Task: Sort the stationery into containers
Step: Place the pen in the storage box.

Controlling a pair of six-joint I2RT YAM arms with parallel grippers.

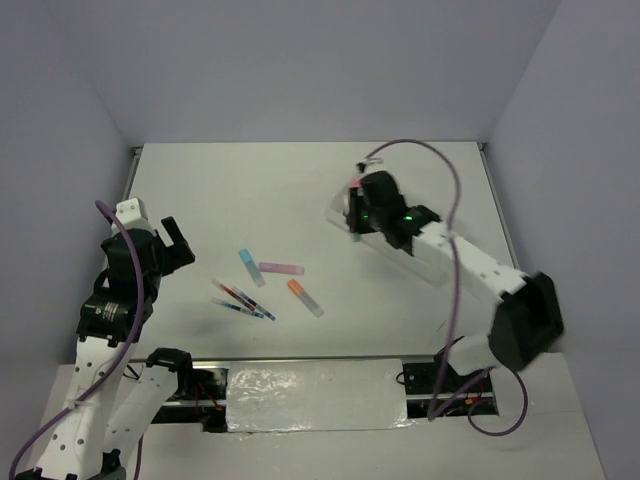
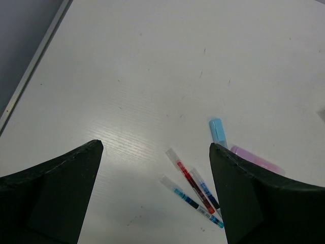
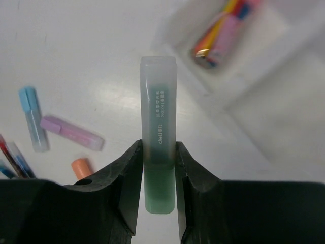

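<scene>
My right gripper (image 3: 158, 150) is shut on a green marker (image 3: 158, 101), which stands lengthwise between the jaws with its clear end pointing away. It hangs at the near-left end of the white tray (image 1: 432, 266), beside the tray's rim (image 3: 284, 71). A pink-capped orange piece (image 3: 223, 30) lies in one compartment. On the table lie a blue marker (image 1: 251, 267), a purple marker (image 1: 281, 268), an orange marker (image 1: 305, 297) and three thin pens (image 1: 243, 300). My left gripper (image 1: 175, 245) hangs open to the left of them, holding nothing; the pens (image 2: 195, 188) show between its jaws.
The table's left edge rail (image 2: 35, 61) runs close to the left arm. Grey walls close in the table at the back and both sides. The right arm's purple cable (image 1: 455, 200) arcs over the tray.
</scene>
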